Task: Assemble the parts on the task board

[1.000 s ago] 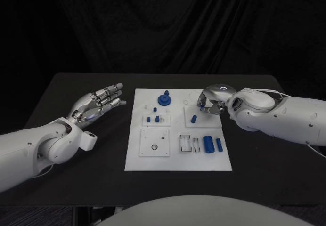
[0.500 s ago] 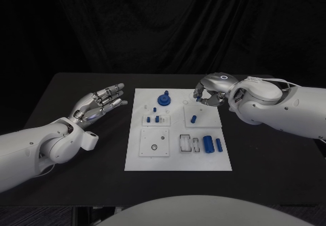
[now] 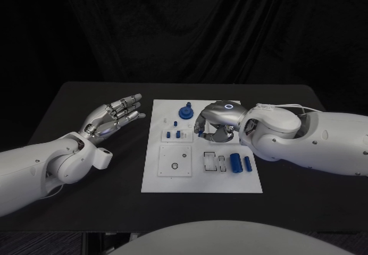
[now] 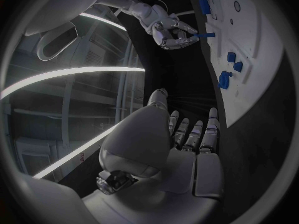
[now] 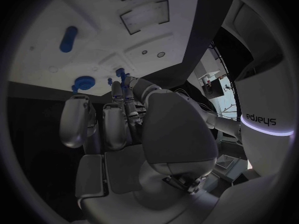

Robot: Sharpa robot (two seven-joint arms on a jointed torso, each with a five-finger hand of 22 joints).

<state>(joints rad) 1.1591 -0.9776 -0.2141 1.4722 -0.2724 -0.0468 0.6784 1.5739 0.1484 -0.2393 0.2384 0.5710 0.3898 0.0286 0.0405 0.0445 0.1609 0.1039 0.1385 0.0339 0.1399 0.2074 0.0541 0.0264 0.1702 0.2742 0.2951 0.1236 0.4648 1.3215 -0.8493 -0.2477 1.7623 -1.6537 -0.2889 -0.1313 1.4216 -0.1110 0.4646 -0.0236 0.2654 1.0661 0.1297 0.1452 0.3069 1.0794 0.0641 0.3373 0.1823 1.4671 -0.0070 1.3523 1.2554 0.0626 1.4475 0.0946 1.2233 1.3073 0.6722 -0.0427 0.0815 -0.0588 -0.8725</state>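
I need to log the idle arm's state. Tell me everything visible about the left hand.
The left hand is silver and metallic-looking, on a white arm. It hovers open over the black table, beside the white task board, without touching it. Its fingers lie spread and nearly straight, pointing away from the robot. It holds nothing.

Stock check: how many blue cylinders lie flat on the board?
2: thick blue cylinder and slim blue cylinder, side by side at the white board's right edge. The right hand may hide more.
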